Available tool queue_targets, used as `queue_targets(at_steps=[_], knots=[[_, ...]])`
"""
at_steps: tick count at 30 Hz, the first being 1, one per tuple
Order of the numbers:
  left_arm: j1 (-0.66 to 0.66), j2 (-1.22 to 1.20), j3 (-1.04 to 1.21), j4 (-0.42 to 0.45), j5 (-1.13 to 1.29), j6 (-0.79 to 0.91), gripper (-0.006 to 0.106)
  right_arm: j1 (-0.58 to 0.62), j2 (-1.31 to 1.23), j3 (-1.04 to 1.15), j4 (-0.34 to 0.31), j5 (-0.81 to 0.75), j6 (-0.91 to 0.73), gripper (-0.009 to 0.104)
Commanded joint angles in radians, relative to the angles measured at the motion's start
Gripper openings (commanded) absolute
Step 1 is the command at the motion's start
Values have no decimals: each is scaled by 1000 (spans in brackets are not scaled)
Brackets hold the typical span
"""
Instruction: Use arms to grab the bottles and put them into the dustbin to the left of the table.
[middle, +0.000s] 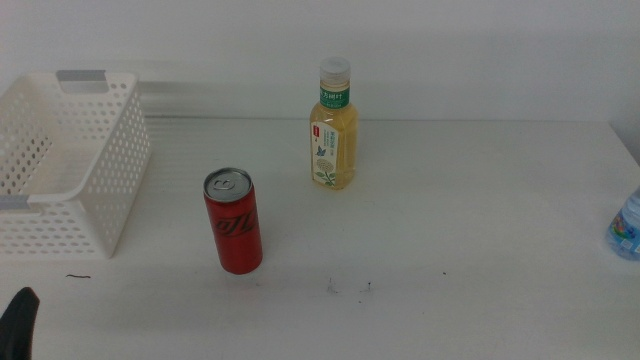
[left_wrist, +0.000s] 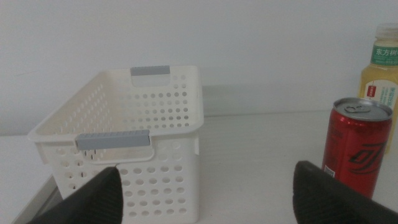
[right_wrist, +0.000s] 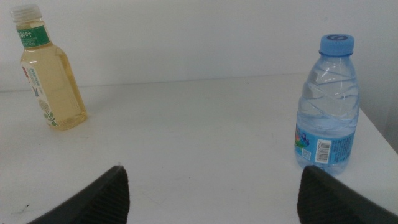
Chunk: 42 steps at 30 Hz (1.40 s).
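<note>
Basket (middle: 95, 190): white perforated plastic, matt, grey handle strips. Can (middle: 233, 222): glossy red-painted metal, bare silver top. Yellow bottle (middle: 333, 125): clear smooth plastic, paper-like label, white cap. Water bottle (right_wrist: 328, 106): ribbed clear plastic, blue cap. Desk (middle: 450, 220): smooth matt white, lightly scratched.

Plain white wall (middle: 480, 50), unmarked, stands well beyond the left fingers (left_wrist: 93, 199) and the right fingers (right_wrist: 99, 196), facing both. Faint grey horizontal banding (middle: 230, 100) runs along its foot. A grey strip (left_wrist: 34, 199) lies just beside the left fingers, on their outer side; identity unclear.
</note>
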Motion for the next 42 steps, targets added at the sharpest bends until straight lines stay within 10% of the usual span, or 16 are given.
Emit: queue_targets(at_steps=[1, 15, 42], knots=[[0, -4, 0, -3, -21, -6, 94, 0, -4, 4, -10, -9, -3, 87], [-125, 185, 0, -3, -106, -6, 94, 0, -4, 4, -10, -9, -3, 87], [-258, 1164, 0, 2, -1024, -6, 94, 0, -4, 4, -10, -9, -3, 87]])
